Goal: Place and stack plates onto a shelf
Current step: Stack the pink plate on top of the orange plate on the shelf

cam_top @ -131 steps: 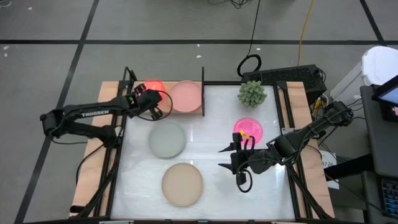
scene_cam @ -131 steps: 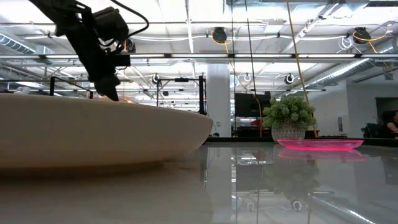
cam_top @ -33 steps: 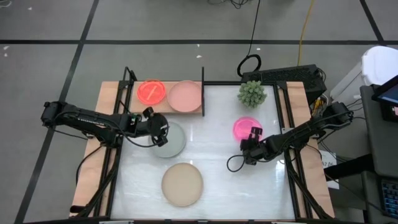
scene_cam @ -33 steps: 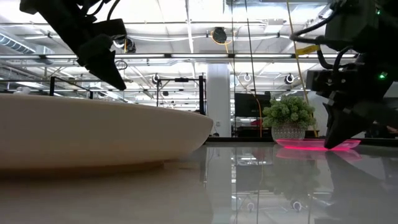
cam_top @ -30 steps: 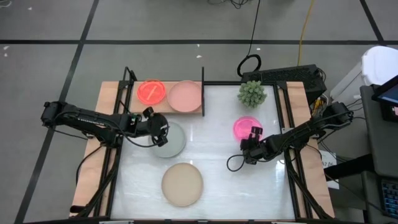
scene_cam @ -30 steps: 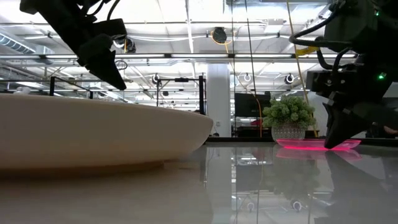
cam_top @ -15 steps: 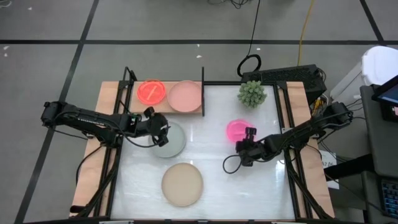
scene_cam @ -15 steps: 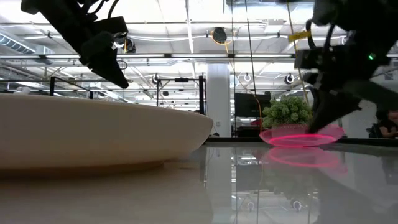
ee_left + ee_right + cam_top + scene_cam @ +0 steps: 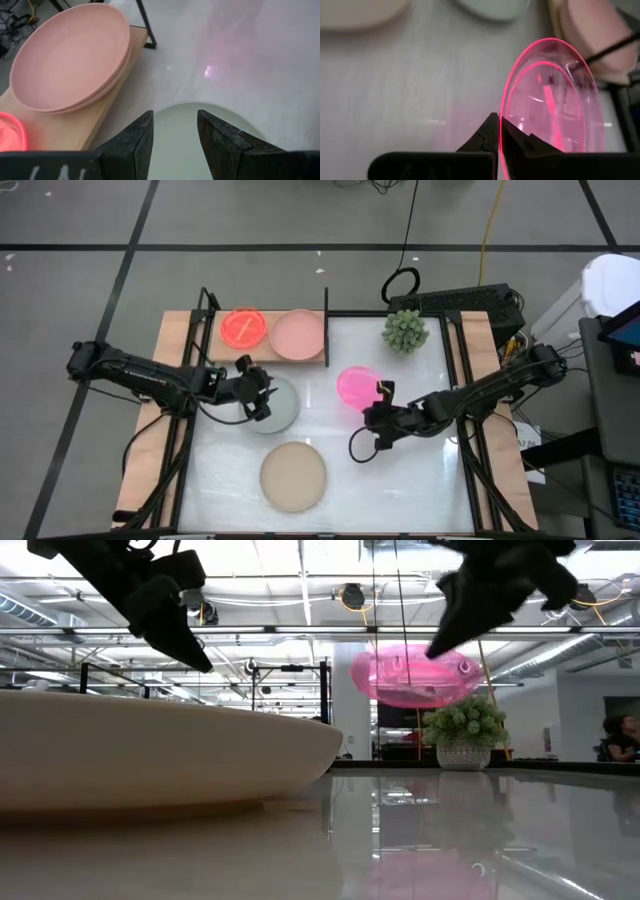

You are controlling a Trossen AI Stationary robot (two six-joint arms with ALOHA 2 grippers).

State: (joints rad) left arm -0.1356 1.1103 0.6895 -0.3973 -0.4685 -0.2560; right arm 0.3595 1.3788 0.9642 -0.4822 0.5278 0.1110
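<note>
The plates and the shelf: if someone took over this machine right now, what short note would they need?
Right gripper: shut on the neon pink plate, lifted clear of the table.
Left gripper: fingers apart over the grey-green plate, not gripping.
Done: orange plate and pale pink plates sit on the shelf.
Left: neon pink, grey-green and beige plate.

A translucent pink plate [image 9: 355, 386] is hanging tilted above the tabletop; orange [image 9: 242, 327] and pale pink plates [image 9: 298, 334] are lying on the shelf [image 9: 266, 356]; grey-green [image 9: 272, 406] and beige [image 9: 293, 476] ones are lying flat.
</note>
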